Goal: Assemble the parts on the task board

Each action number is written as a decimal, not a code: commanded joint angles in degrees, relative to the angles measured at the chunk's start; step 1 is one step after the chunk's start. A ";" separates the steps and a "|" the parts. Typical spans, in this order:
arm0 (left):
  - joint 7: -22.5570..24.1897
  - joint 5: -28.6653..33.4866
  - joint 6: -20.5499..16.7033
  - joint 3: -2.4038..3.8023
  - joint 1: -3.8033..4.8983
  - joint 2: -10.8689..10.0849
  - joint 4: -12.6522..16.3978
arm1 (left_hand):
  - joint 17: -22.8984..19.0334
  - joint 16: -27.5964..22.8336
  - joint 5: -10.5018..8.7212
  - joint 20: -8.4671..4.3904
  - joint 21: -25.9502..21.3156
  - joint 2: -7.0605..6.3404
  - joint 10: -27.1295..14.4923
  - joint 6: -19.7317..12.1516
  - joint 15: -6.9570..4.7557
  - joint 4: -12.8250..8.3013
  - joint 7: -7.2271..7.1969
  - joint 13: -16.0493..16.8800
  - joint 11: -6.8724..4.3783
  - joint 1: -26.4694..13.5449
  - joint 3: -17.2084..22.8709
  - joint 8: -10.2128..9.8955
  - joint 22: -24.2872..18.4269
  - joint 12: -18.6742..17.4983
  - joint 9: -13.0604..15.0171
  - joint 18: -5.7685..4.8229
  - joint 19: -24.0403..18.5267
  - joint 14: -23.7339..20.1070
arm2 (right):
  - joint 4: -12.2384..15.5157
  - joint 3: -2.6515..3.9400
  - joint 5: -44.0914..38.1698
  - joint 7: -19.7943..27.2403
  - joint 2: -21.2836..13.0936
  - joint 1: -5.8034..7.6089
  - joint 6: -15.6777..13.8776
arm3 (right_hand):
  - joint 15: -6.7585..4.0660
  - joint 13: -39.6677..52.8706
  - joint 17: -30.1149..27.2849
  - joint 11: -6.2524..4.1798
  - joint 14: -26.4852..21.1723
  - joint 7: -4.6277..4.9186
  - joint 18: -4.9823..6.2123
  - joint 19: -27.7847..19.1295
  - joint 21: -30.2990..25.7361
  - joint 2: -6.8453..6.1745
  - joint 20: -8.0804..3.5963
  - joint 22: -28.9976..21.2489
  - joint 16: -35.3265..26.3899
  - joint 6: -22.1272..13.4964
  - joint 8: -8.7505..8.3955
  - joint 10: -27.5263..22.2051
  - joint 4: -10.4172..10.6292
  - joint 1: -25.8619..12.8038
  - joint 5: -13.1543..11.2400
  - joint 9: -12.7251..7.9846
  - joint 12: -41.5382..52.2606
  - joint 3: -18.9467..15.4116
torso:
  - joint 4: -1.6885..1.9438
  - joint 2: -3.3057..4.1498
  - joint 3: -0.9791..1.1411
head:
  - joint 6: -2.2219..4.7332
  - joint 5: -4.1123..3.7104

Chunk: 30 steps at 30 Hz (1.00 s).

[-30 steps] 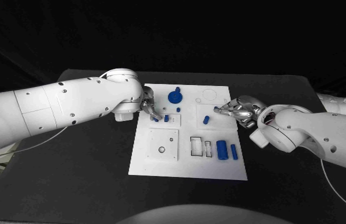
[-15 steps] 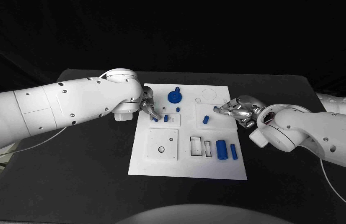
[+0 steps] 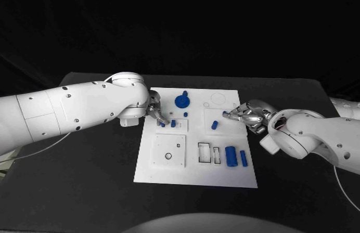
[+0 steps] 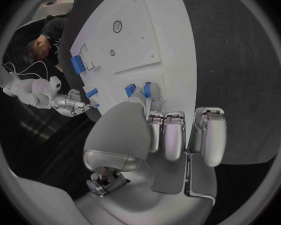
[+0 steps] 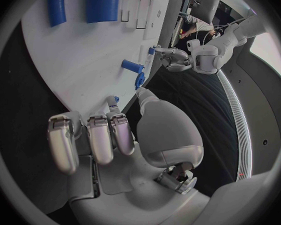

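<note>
The white task board [image 3: 196, 163] lies in the middle of the table. My left hand [image 3: 154, 113] reaches over the board's left edge. Its thumb and a finger pinch a small blue peg [image 3: 161, 124] [image 4: 130, 90] down at the board, and a second peg [image 3: 173, 123] [image 4: 147, 89] stands just beside it. My right hand [image 3: 245, 116] is at the board's right edge and has a small blue piece [image 3: 225, 113] [image 5: 139, 79] beside its fingertips. A loose blue peg [image 3: 215, 124] [image 5: 132, 65] lies a little in front of that hand.
A blue knob-shaped part [image 3: 181, 100] sits at the far middle of the board, with a tiny blue peg [image 3: 185, 114] below it. Two blue cylinders [image 3: 231, 156] [image 3: 244, 158] lie near the right front, beside rectangular slots [image 3: 204, 152]. A square plate with a hole [image 3: 169, 151] is at the left front.
</note>
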 commanded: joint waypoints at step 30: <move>-3.73 -0.31 -2.41 -0.01 -0.36 -1.53 0.72 | 15.09 0.14 -0.43 0.49 0.14 -0.72 6.00 0.96 0.38 0.02 0.19 9.42 0.22 -13.29 -11.01 1.19 15.09 -0.14 0.44 -0.86 5.93 6.08 | -0.09 -0.01 -0.47 0.22 -0.10 -0.04 0.34 | 0.45 15.10 15.09 0.41 5.97 0.49 -0.38 5.90 0.26 0.65 0.41 15.10 0.23 -0.23 0.41 5.90 0.01 0.17 -0.13 -0.11 0.16 -0.58 | 0.03 -0.01 -0.03 | 0.19 -0.33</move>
